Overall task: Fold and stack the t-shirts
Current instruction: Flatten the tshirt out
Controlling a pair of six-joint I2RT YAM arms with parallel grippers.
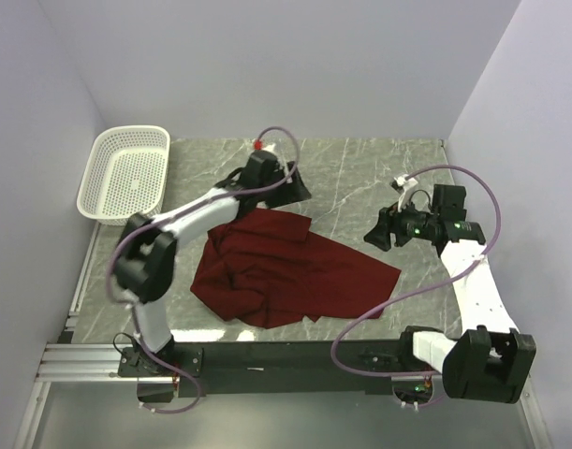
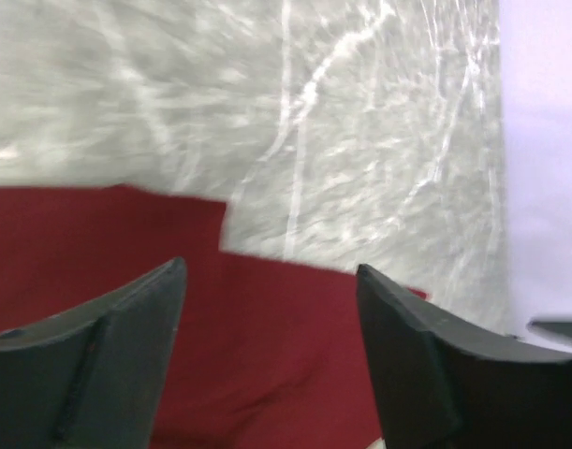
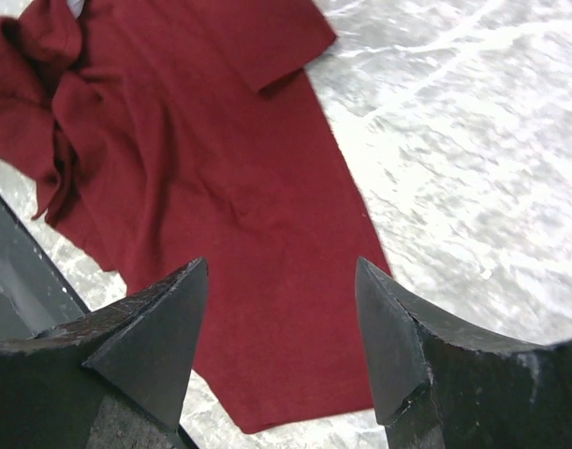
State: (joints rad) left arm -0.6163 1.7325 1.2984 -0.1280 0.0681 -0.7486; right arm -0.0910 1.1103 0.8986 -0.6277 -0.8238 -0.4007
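Left hand [image 1: 300,192] hangs over the far edge of the maroon t-shirt [image 1: 286,267], fingers spread wide, holding nothing. The right hand [image 1: 377,231] is open and empty too, off the shirt's right side. The t-shirt lies rumpled on the counter [image 1: 360,173], bunched at its left.

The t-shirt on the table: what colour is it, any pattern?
Plain dark red t-shirt, no pattern; the right wrist view shows it best.
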